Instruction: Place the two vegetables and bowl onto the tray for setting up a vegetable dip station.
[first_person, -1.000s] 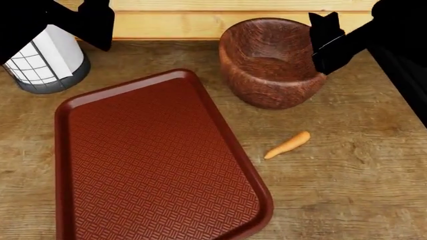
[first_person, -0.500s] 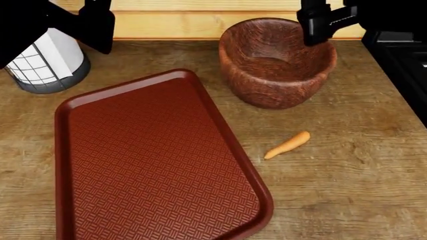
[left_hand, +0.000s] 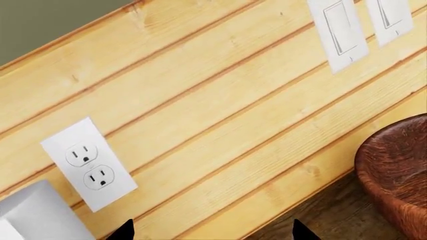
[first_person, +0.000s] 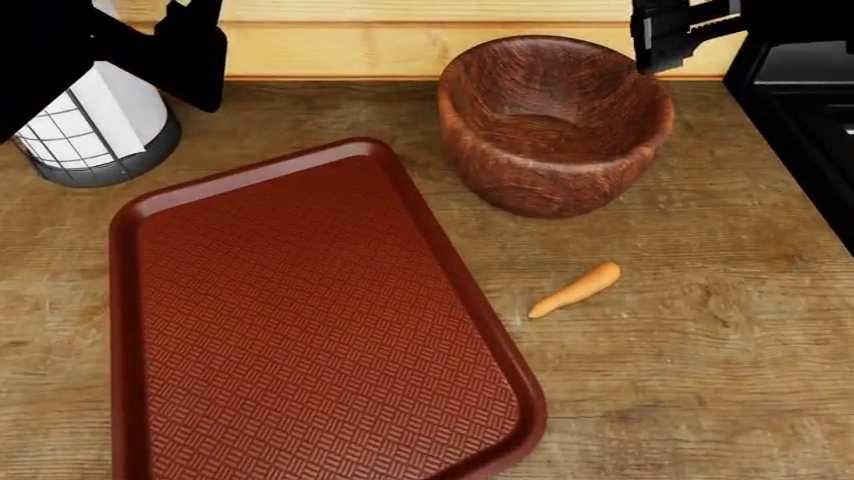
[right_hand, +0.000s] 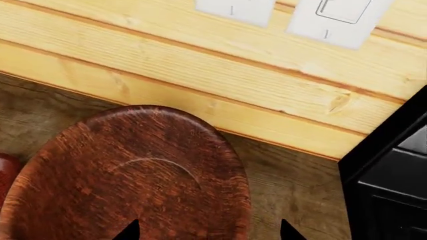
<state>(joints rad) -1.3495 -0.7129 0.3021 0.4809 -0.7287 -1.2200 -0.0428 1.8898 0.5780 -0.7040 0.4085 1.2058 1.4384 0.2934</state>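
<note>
**Head view: nothing on the tray, right arm above the bowl**

Head view showed me the dark red tray (first_person: 320, 330) bare at the bench's front left. The wooden bowl (first_person: 555, 125) stood upright near the back edge, well apart from the tray. The carrot (first_person: 577, 290) lay on the bench between the tray's right rim and the bench's right side. No cucumber appeared in any view.

My right gripper (first_person: 663, 40) hung over the bowl's far right rim, holding nothing; both wrist views showed only two dark fingertips set wide apart. My left gripper (first_person: 200, 55) hovered beside a white wire-framed cylinder (first_person: 94, 125), also wide.

I judged the bowl pick was in hand. Next called for lowering the right fingers astride the thick wall.
</note>
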